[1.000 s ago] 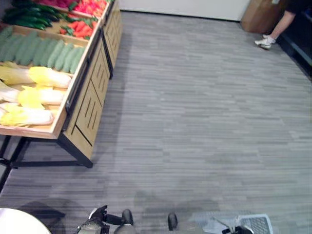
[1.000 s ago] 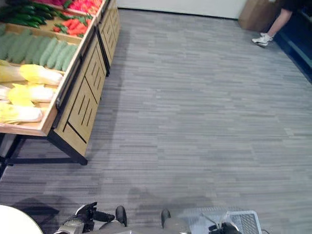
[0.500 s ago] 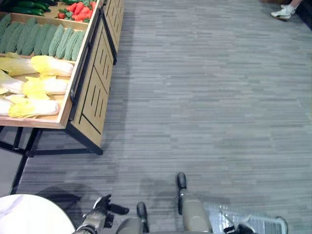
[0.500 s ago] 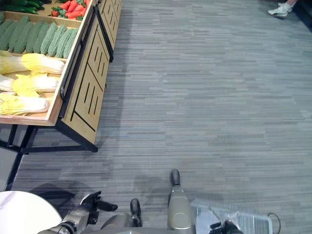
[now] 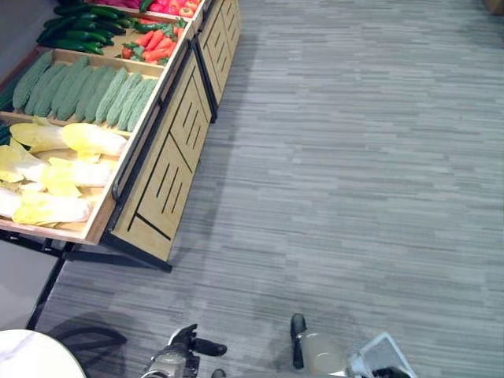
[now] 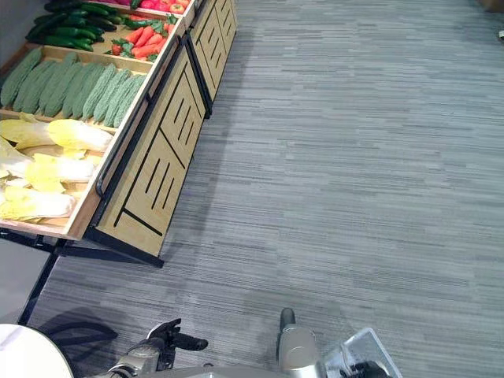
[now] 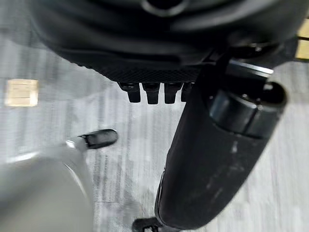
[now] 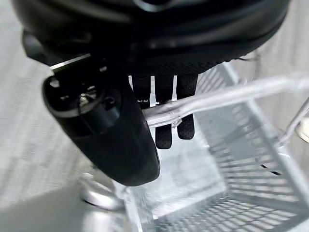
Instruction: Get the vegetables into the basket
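The vegetables lie in a wooden display stand at the left: pale yellow cabbages nearest, ridged green gourds behind them, then red peppers and dark green cucumbers. My right hand is shut on the wire handle of a white mesh basket, which hangs low at my right side with nothing inside it. My left hand hangs at the bottom of the eye views, open and holding nothing, well short of the stand.
Grey striped carpet stretches from the stand to the right. A round white table top shows at the lower left corner. The stand's slanted front panel and black frame reach down to the floor.
The camera has swung, so the stand now sits further right in the picture and the person's shoe has left it. Both hands stay low; the basket stays in my right hand.
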You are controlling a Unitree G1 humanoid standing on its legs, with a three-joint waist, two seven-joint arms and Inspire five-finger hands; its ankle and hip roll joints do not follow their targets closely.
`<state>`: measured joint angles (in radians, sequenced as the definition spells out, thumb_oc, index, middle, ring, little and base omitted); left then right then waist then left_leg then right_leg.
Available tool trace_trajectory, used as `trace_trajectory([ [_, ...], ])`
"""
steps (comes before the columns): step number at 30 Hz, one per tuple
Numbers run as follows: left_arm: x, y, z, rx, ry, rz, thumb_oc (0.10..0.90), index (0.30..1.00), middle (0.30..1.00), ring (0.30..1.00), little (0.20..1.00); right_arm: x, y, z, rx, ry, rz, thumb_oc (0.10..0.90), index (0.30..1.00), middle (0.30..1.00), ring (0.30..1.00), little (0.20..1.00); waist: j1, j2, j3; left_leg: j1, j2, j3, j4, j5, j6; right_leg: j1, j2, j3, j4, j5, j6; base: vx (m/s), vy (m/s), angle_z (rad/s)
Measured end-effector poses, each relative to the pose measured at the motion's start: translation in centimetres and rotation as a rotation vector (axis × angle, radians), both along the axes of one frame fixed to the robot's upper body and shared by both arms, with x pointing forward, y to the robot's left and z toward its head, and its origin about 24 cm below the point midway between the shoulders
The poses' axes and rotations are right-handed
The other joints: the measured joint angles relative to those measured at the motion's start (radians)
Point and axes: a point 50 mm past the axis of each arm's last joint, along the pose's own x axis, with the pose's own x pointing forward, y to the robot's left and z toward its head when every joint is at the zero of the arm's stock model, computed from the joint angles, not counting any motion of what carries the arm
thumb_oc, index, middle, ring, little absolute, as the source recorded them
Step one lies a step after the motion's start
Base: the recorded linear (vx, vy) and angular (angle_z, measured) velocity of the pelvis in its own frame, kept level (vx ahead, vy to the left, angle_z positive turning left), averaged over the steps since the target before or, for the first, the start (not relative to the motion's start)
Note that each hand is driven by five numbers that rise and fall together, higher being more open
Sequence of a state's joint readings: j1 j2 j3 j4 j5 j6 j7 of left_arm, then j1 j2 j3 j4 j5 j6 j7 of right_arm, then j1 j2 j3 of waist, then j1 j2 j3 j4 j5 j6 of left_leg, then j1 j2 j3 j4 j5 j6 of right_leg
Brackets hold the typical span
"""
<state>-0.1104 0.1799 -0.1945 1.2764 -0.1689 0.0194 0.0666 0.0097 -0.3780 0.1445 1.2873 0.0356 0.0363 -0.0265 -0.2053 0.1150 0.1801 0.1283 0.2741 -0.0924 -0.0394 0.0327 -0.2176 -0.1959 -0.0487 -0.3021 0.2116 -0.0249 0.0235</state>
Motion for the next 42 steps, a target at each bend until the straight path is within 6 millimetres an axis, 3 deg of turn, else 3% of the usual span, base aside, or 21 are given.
trace_trajectory([
  [1, -0.5, 0.1, -0.1, -0.001, 0.015, 0.012, 0.900, 1.000, 1.000, 1.000, 1.000, 0.1, -0.4, 0.2, -0.009, -0.003, 0.002, 0.400, 0.300, 0.300, 0.300, 0.300, 0.000, -0.011, -0.001, 0.002, 0.011, -0.001, 0.006, 0.020, -0.015, 0.022, 0.016, -0.003, -0.022, -0.005, -0.003, 0.16, -0.148, 0.08],
  [4, -0.4, 0.0, -0.1, -0.005, 0.007, 0.009, 0.900, 1.000, 1.000, 1.000, 1.000, 0.1, -0.5, 0.2, -0.018, -0.006, 0.005, 0.400, 0.300, 0.300, 0.300, 0.300, -0.002, -0.008, -0.005, -0.004, 0.032, -0.004, 0.005, 0.046, -0.016, 0.037, 0.041, -0.016, -0.058, -0.001, -0.010, 0.18, -0.174, 0.05],
  [8, -0.6, 0.1, -0.1, -0.008, 0.009, 0.020, 0.900, 1.000, 1.000, 1.000, 1.000, -0.7, -0.2, 0.0, -0.007, 0.021, 0.014, 0.400, 0.300, 0.300, 0.300, 0.300, 0.002, -0.026, -0.016, -0.034, 0.042, -0.006, 0.063, 0.057, -0.016, 0.057, 0.082, -0.006, -0.098, -0.002, -0.019, 0.17, -0.192, -0.05],
  [12, -0.8, 0.2, -0.2, -0.007, 0.014, 0.024, 0.900, 1.000, 1.000, 1.000, 1.000, -2.4, -0.2, -0.2, -0.001, 0.059, -0.001, 0.400, 0.300, 0.300, 0.300, 0.300, 0.023, -0.057, -0.027, -0.086, 0.035, -0.009, 0.221, 0.070, -0.016, 0.115, 0.093, 0.011, -0.163, 0.018, -0.044, 0.21, -0.162, -0.16],
  [14, -1.3, 0.3, -0.3, -0.005, 0.024, 0.025, 0.900, 1.000, 1.000, 1.000, 1.000, -2.7, 0.0, -0.4, 0.001, 0.074, 0.012, 0.400, 0.300, 0.300, 0.300, 0.300, 0.057, -0.081, -0.029, -0.098, 0.037, 0.023, 0.310, 0.108, -0.016, 0.162, 0.099, 0.046, -0.194, 0.022, -0.060, 0.23, -0.052, -0.38],
  [15, -1.0, 0.1, -0.2, -0.012, 0.012, 0.028, 0.900, 1.000, 1.000, 1.000, 1.000, -2.7, 0.2, -0.4, 0.004, 0.076, 0.011, 0.400, 0.300, 0.300, 0.300, 0.300, 0.071, -0.105, -0.018, -0.125, 0.027, 0.067, 0.365, 0.102, -0.025, 0.187, 0.091, 0.057, -0.217, 0.028, -0.071, 0.27, -0.005, -0.10],
  [16, -0.8, 0.0, -0.2, -0.016, 0.004, 0.027, 0.900, 1.000, 1.000, 1.000, 1.000, -2.7, 0.3, -0.5, 0.006, 0.080, 0.009, 0.400, 0.300, 0.300, 0.300, 0.300, 0.076, -0.111, -0.017, -0.146, 0.016, 0.086, 0.377, 0.078, -0.026, 0.208, 0.089, 0.063, -0.240, 0.030, -0.073, 0.35, 0.003, 0.08],
  [17, 0.1, -0.2, 0.0, -0.022, -0.022, 0.018, 0.900, 1.000, 1.000, 1.000, 1.000, -2.8, 0.4, -0.6, 0.010, 0.092, 0.002, 0.400, 0.300, 0.300, 0.300, 0.300, 0.106, -0.132, -0.005, -0.178, -0.027, 0.126, 0.315, 0.014, -0.013, 0.249, 0.074, 0.066, -0.284, 0.045, -0.073, 0.24, 0.034, 0.01],
  [19, 1.1, -0.6, 0.4, -0.043, -0.067, 0.027, 0.900, 1.000, 1.000, 1.000, 1.000, -2.7, 0.3, -0.5, 0.002, 0.102, -0.005, 0.400, 0.300, 0.300, 0.300, 0.300, 0.158, -0.143, 0.003, -0.242, -0.069, 0.157, 0.205, 0.023, -0.005, 0.254, 0.066, 0.092, -0.299, 0.056, -0.055, 0.26, 0.018, -0.41],
  [20, 1.5, -0.3, 0.6, -0.036, -0.085, 0.025, 0.900, 1.000, 1.000, 1.000, 1.000, -2.0, 0.5, -0.5, -0.003, 0.083, 0.004, 0.400, 0.300, 0.300, 0.300, 0.300, 0.166, -0.139, 0.006, -0.311, -0.078, 0.186, 0.147, 0.064, 0.000, 0.265, 0.080, 0.101, -0.304, 0.042, -0.038, 0.29, 0.011, -0.53],
  [22, 1.6, 0.0, 0.7, -0.029, -0.089, 0.030, 0.900, 1.000, 1.000, 1.000, 1.000, -1.5, 0.4, -0.4, -0.015, 0.076, 0.031, 0.400, 0.300, 0.300, 0.300, 0.300, 0.171, -0.134, 0.011, -0.348, -0.101, 0.188, 0.041, 0.127, 0.000, 0.290, 0.097, 0.126, -0.305, 0.020, -0.030, 0.30, 0.018, -0.38],
  [24, 1.8, -0.2, 0.8, -0.033, -0.100, 0.026, 0.900, 1.000, 1.000, 1.000, 1.000, -1.3, 0.2, -0.3, -0.024, 0.076, 0.033, 0.400, 0.300, 0.300, 0.300, 0.300, 0.183, -0.119, 0.021, -0.362, -0.127, 0.163, -0.056, 0.177, 0.004, 0.319, 0.114, 0.159, -0.305, 0.004, -0.046, 0.27, 0.004, -0.49],
  [27, 2.9, -1.0, 1.0, -0.053, -0.132, 0.015, 0.900, 1.000, 1.000, 1.000, 1.000, -1.8, -0.2, -0.3, -0.034, 0.091, 0.027, 0.400, 0.300, 0.300, 0.300, 0.300, 0.221, -0.104, 0.045, -0.380, -0.177, 0.167, -0.053, 0.233, 0.005, 0.389, 0.125, 0.220, -0.300, -0.009, -0.072, 0.23, 0.023, -0.63],
  [29, 3.0, -1.0, 1.1, -0.051, -0.131, 0.014, 0.900, 1.000, 1.000, 1.000, 1.000, -2.1, -0.1, -0.3, -0.035, 0.100, 0.029, 0.400, 0.300, 0.300, 0.300, 0.300, 0.218, -0.108, 0.047, -0.383, -0.201, 0.178, -0.052, 0.247, 0.011, 0.427, 0.117, 0.242, -0.299, -0.040, -0.058, 0.27, 0.090, -0.44],
  [31, 2.7, -0.9, 1.0, -0.054, -0.125, 0.032, 0.900, 1.000, 1.000, 1.000, 1.000, -3.0, -0.5, -0.3, -0.049, 0.127, 0.023, 0.400, 0.300, 0.300, 0.300, 0.300, 0.226, -0.097, 0.039, -0.357, -0.202, 0.217, -0.052, 0.264, 0.077, 0.499, 0.102, 0.304, -0.299, -0.102, -0.020, 0.27, 0.122, -0.62],
  [32, 2.7, -0.4, 1.0, -0.040, -0.125, 0.030, 0.900, 1.000, 1.000, 1.000, 1.000, -2.9, -0.2, -0.4, -0.046, 0.131, 0.033, 0.400, 0.300, 0.300, 0.300, 0.300, 0.228, -0.122, 0.039, -0.330, -0.231, 0.240, -0.054, 0.257, 0.220, 0.519, 0.074, 0.323, -0.298, -0.116, -0.005, 0.17, 0.104, -0.49],
  [34, 2.9, 0.5, 1.3, -0.014, -0.129, 0.029, 0.900, 1.000, 1.000, 1.000, 1.000, -2.9, 0.5, -0.7, -0.034, 0.131, 0.037, 0.400, 0.300, 0.300, 0.300, 0.300, 0.223, -0.161, 0.034, -0.308, -0.273, 0.251, -0.049, 0.231, 0.290, 0.524, 0.031, 0.355, -0.284, -0.107, 0.025, 0.13, 0.099, -0.17],
  [36, 2.8, 1.4, 1.4, 0.011, -0.120, 0.032, 0.900, 1.000, 1.000, 1.000, 1.000, -2.5, 0.5, -0.6, -0.038, 0.127, 0.039, 0.400, 0.300, 0.300, 0.300, 0.300, 0.224, -0.177, 0.034, -0.276, -0.294, 0.256, -0.049, 0.201, 0.312, 0.519, -0.002, 0.388, -0.275, -0.124, 0.051, 0.20, 0.132, -0.01],
  [37, 2.7, 1.8, 1.4, 0.020, -0.115, 0.036, 0.900, 1.000, 1.000, 1.000, 1.000, -2.2, 0.6, -0.6, -0.037, 0.122, 0.046, 0.400, 0.300, 0.300, 0.300, 0.300, 0.230, -0.183, 0.032, -0.262, -0.299, 0.274, -0.048, 0.173, 0.316, 0.518, -0.013, 0.401, -0.284, -0.103, 0.067, 0.27, 0.176, -0.22],
  [39, 1.7, 2.7, 1.2, 0.043, -0.080, 0.045, 0.900, 1.000, 1.000, 1.000, 1.000, -2.2, 1.3, -0.9, -0.023, 0.127, 0.066, 0.400, 0.300, 0.300, 0.300, 0.300, 0.248, -0.216, 0.011, -0.228, -0.321, 0.297, -0.049, 0.133, 0.297, 0.525, -0.049, 0.416, -0.277, -0.077, 0.083, 0.14, 0.111, -0.28],
  [42, 0.7, 3.1, 1.0, 0.054, -0.061, 0.051, 0.900, 1.000, 1.000, 1.000, 1.000, -1.8, 2.0, -1.1, -0.015, 0.130, 0.130, 0.400, 0.300, 0.300, 0.300, 0.300, 0.263, -0.227, -0.010, -0.225, -0.323, 0.317, -0.049, 0.117, 0.293, 0.505, -0.056, 0.420, -0.251, -0.079, 0.088, 0.08, 0.089, -0.19],
])
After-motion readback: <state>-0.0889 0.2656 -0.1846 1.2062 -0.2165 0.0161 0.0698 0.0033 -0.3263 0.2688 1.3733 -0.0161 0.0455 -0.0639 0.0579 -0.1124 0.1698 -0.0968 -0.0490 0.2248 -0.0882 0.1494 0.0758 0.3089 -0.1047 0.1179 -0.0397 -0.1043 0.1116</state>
